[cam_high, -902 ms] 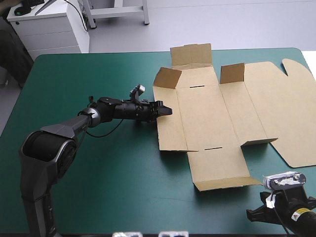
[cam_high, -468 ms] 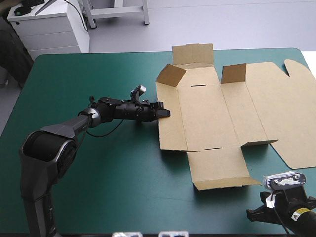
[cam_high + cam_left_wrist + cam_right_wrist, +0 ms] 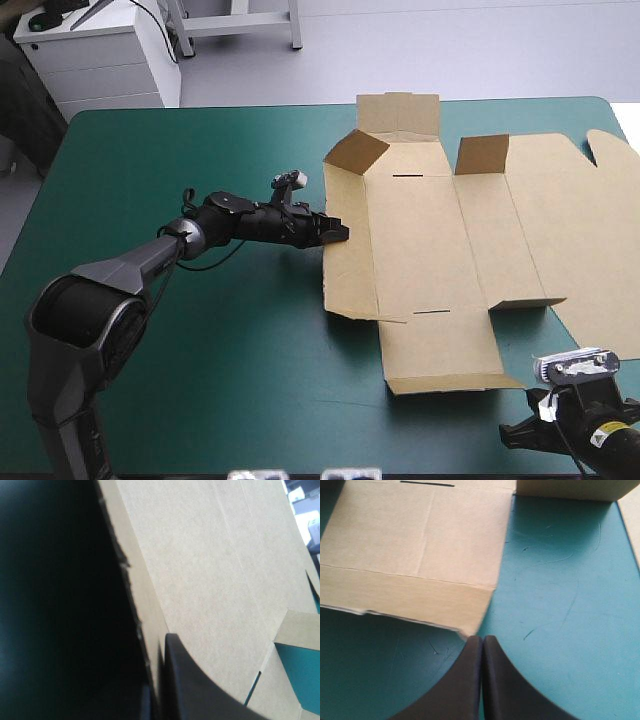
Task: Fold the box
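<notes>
Since the earlier pictures, the box (image 3: 440,240) has turned a little on the surface (image 3: 200,150). Its far end has swung toward the right edge, and the left pincer (image 3: 338,233) has stayed at about the same place.

The box lies as a mostly flat brown sheet on the right half of the teal-green cover. Its lid panel (image 3: 580,230) spreads to the surface's right edge. Three flaps stand raised along the far side: a corner flap (image 3: 355,152) at the left, a far flap (image 3: 398,112) behind it, and another flap (image 3: 482,154) farther right.

The left pincer is clenched on the box's left edge, about midway along it. In the left wrist view one black finger (image 3: 200,690) lies on top of the board (image 3: 210,580), and the sheet's edge runs down between that finger and the dark shape beside it.

The right pincer (image 3: 481,641) grasps nothing. Its black fingers are pressed together in a pointed arch over bare teal-green cover, just short of a corner of the box's near flap (image 3: 415,545) and not touching it.
</notes>
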